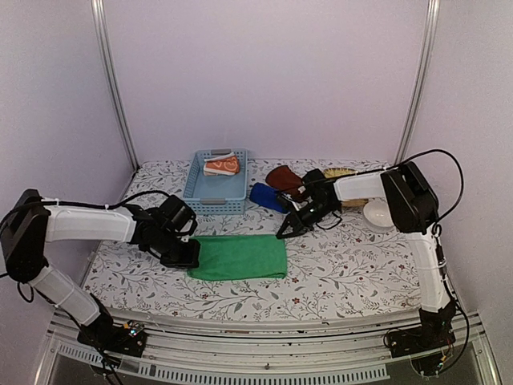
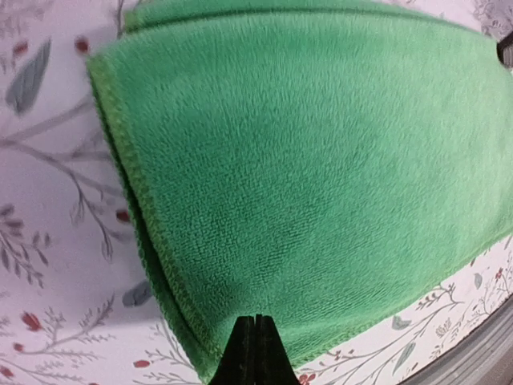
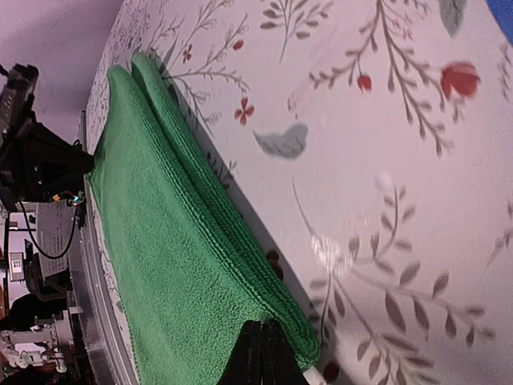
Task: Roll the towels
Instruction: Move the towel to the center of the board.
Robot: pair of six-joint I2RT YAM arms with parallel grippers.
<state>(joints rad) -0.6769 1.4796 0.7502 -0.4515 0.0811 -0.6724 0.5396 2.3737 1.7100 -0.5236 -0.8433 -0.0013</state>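
A green towel (image 1: pixel 239 257) lies folded flat in the middle of the table. My left gripper (image 1: pixel 192 255) is at its left edge. In the left wrist view its fingertips (image 2: pixel 255 325) are pressed together over the green towel (image 2: pixel 304 160), with no cloth showing between them. My right gripper (image 1: pixel 283 233) sits at the towel's far right corner. Its tips (image 3: pixel 261 329) are shut against the folded edge of the green towel (image 3: pixel 168 265). An orange patterned towel (image 1: pixel 221 165) lies in the light blue basket (image 1: pixel 215 196). A dark blue towel (image 1: pixel 267 196) and a maroon towel (image 1: pixel 280 176) lie behind the right gripper.
A yellow wicker tray (image 1: pixel 343 172) and a white bowl (image 1: pixel 377 213) sit at the back right, behind the right arm. The floral tablecloth (image 1: pixel 353 265) covers the table. The table's front edge runs just below the green towel.
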